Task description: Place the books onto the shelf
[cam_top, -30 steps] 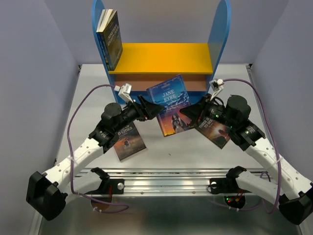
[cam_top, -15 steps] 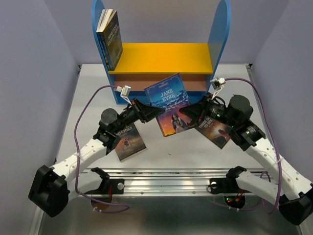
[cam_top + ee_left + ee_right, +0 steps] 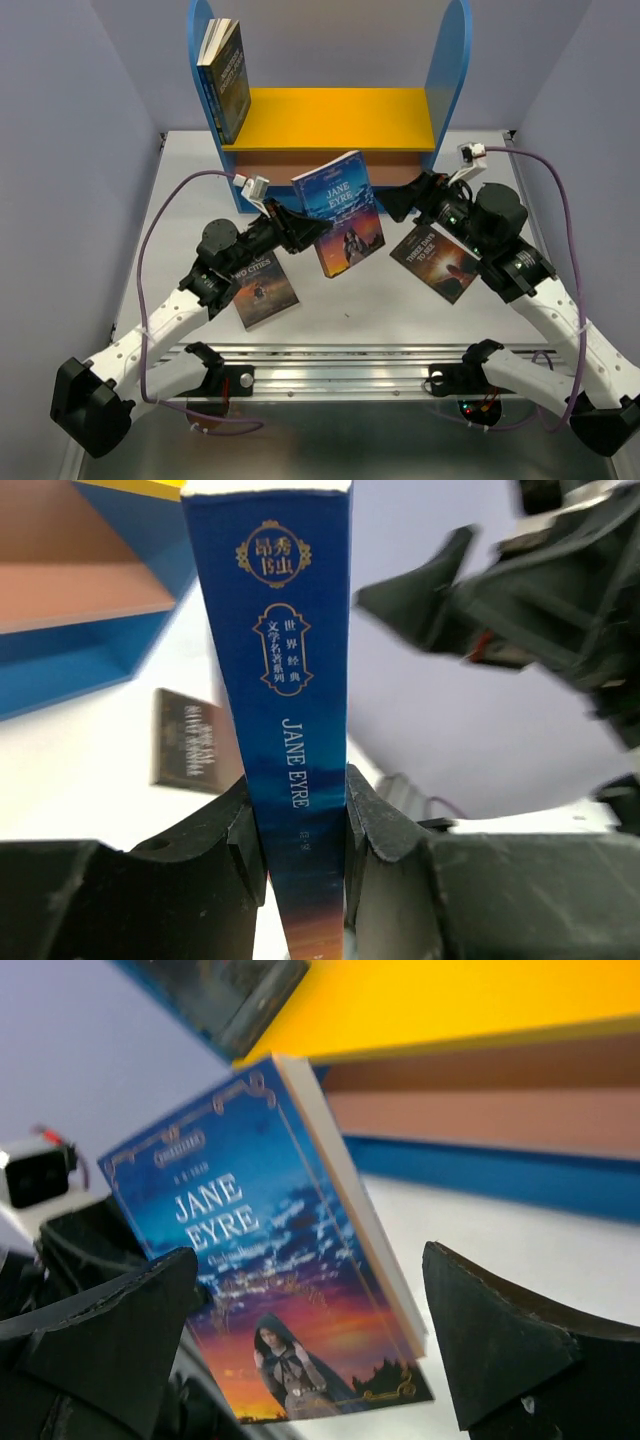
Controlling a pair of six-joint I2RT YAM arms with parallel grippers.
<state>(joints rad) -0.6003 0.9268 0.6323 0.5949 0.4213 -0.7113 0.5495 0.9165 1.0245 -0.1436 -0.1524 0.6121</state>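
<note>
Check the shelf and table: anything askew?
The books on the yellow board stand upright against a blue side panel. Jane Eyre hangs tilted in the left pincer.

A pale grey table [image 3: 380,310] carries the shelf [image 3: 452,60], which stands at the far edge with its blue base on the tabletop. Upright books stand on the yellow upper board [image 3: 340,112], against the left side panel. Two more lie flat, covers up, in front of the shelf: the left-hand book [image 3: 268,290] and the right-hand book [image 3: 435,262], well apart
</note>
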